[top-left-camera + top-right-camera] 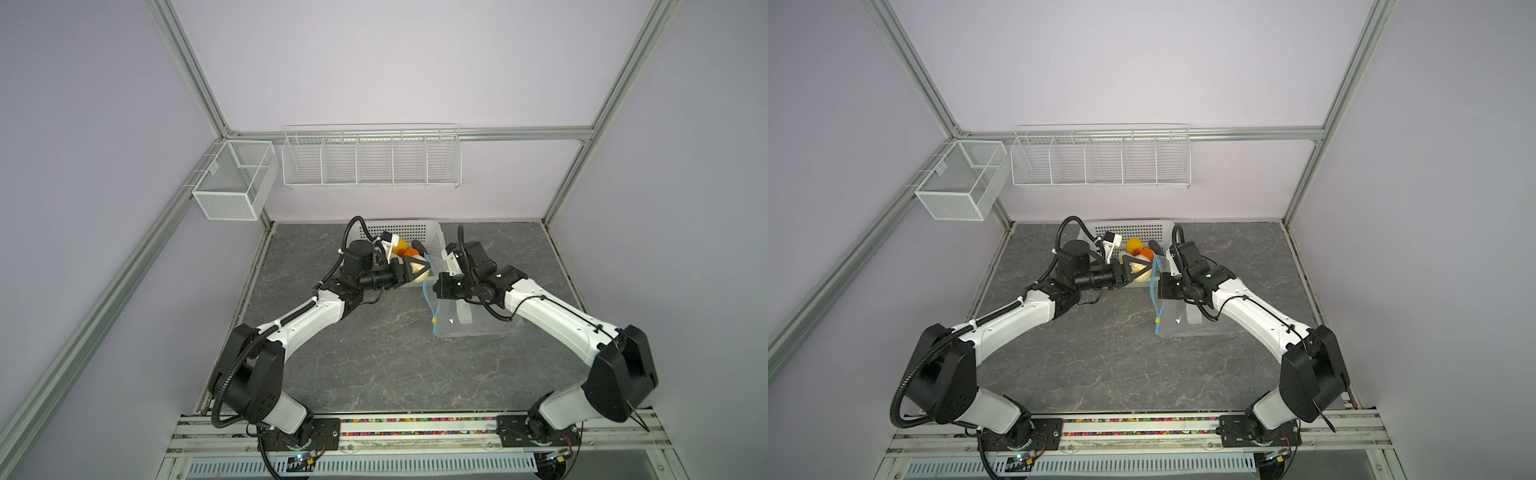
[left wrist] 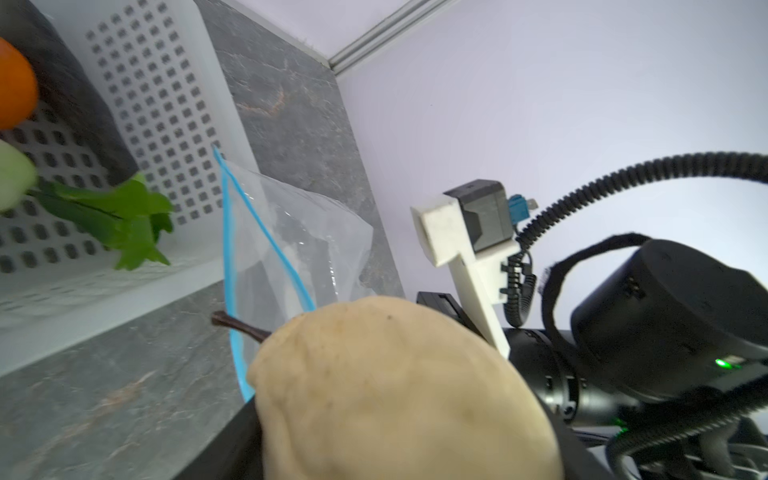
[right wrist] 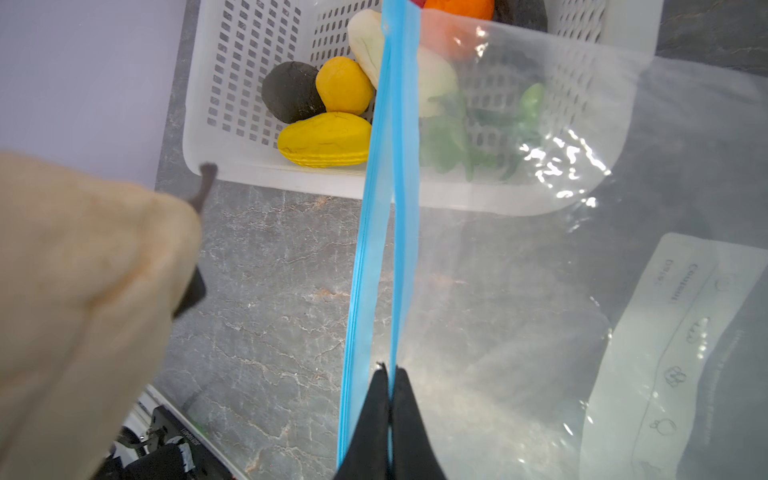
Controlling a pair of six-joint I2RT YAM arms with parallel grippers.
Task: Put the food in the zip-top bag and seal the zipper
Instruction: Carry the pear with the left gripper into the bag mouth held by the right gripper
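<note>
Now, left claw [image 1: 417,272]: I see it spread around the pear [image 2: 395,386], beside the bag [image 2: 299,237].
Right claw [image 3: 390,376]: pinched tight on the zipper [image 3: 401,166].
Basket [image 3: 216,137]: more food [image 3: 324,139], behind the bag.

Both top views look steeply down from above the arm bases [image 1: 286,432] onto the whole table [image 1: 374,365], while each wrist view rides close behind its fingertips [image 3: 374,415], both facing the zip-top bag [image 2: 291,249], the beige pear [image 2: 395,386] and the basket [image 2: 166,104] just ahead.

White arm links [image 1: 307,316], blk joints [image 1: 253,374] (ribbed blk cables [image 2: 665,161])
</note>
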